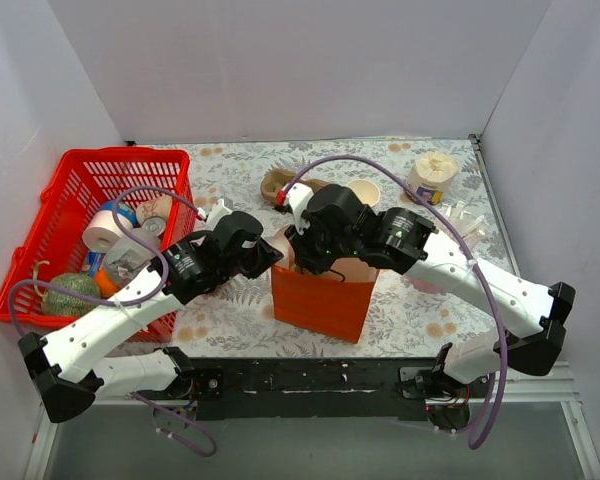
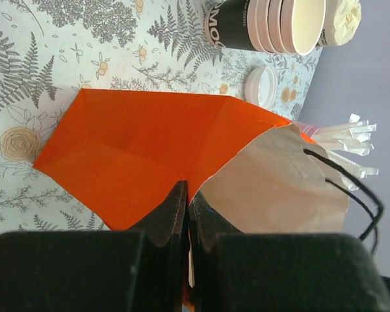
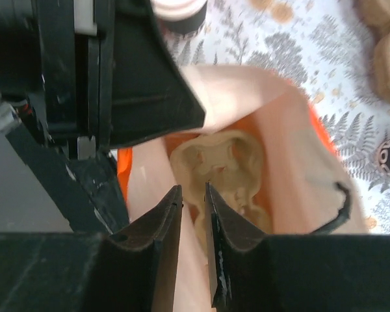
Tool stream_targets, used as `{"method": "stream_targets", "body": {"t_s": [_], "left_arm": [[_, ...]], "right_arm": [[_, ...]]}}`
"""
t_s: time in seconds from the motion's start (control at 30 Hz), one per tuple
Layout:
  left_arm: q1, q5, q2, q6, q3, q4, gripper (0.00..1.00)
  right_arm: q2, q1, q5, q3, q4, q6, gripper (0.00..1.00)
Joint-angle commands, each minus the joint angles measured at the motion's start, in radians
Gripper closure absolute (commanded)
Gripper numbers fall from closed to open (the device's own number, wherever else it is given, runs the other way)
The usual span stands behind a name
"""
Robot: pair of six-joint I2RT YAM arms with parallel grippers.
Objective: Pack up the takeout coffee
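— While the left tool [image 2: 185, 188] sits at the orange paper bag [image 2: 136, 149], how do its fingers stand?

— Pressed together on the bag's rim, right where the glossy orange outer face meets the dull beige lining. Ahead of the tips the paper bulges open.

— And the right tool [image 3: 192, 188]?

— Only a narrow slit apart, its tips hanging over the bag's mouth and gripping nothing that I can see. Whether they brush the lining, I cannot tell. Straight past them, a pale moulded insert [image 3: 221, 162] with lumpy, rounded edges lies inside the bag.

— Any room to move?

— Little. The two tools nearly meet over the mouth, and the thin black cord handle [image 2: 351, 182] loops just beyond the left one.

— Where is the takeout coffee [image 1: 432, 175]?

— Upright on the fern-printed tabletop [image 1: 420, 310], well behind the right tool and past its arm, touching neither tool. A stack of cups [image 2: 279, 23] stands between it and the left tool.
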Motion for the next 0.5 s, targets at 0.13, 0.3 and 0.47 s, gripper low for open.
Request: {"method": "stream_targets", "body": {"t_s": [0.13, 0.3, 0.47], "left_arm": [[-0.003, -0.009, -0.046, -0.201, -0.035, 0.033, 1.0], [-0.005, 0.021, -0.053, -0.178, -0.051, 0.063, 1.0], [-0.005, 0.041, -0.053, -0.172, -0.055, 0.067, 1.0]], "right_arm": [[-0.047, 0.037, 0.104, -0.201, 0.121, -0.04, 0.76], [-0.038, 0.037, 0.052, -0.278, 0.194, 0.039, 0.78], [-0.041, 0.028, 0.067, -0.39, 0.28, 0.11, 0.78]]}}
